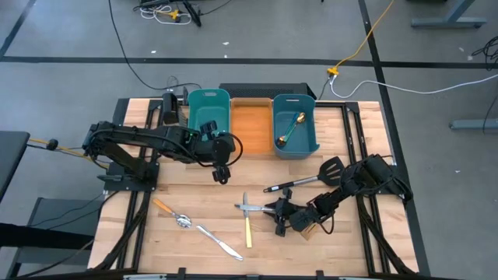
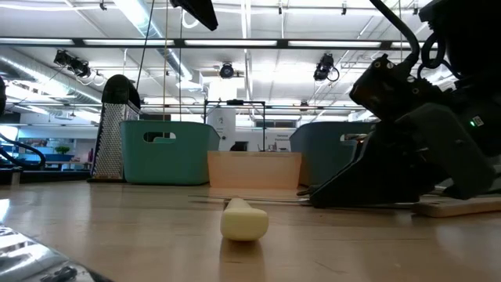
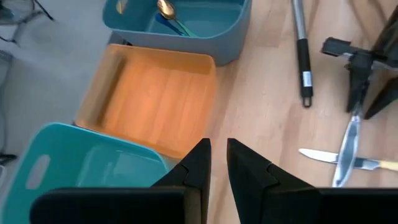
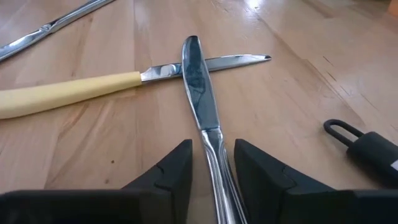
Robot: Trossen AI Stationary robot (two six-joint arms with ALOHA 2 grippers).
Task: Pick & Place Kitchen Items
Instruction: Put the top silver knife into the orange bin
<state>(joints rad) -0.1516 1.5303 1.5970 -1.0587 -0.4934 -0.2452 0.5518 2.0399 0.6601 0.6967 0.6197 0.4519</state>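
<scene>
My right gripper (image 4: 212, 155) is low over the table's near right, open. Its fingers stand on either side of the handle of a silver knife (image 4: 199, 81) without plainly touching it. That knife's blade lies across the blade of a yellow-handled knife (image 4: 68, 93), and the two show as a cross in the high view (image 1: 246, 207). My left gripper (image 1: 222, 173) hovers slightly open in front of the left teal bin (image 1: 208, 109) and holds nothing. A black slotted spatula (image 1: 311, 177) lies near the right arm. A gold spoon (image 1: 292, 128) rests in the right teal bin (image 1: 311, 144).
An orange bin (image 1: 250, 124) sits between the two teal bins at the far edge. A spoon (image 1: 173, 215) and another silver knife (image 1: 219, 242) lie near the left front. A wooden piece (image 1: 309, 230) lies under the right arm. A grater (image 2: 116, 129) stands far left.
</scene>
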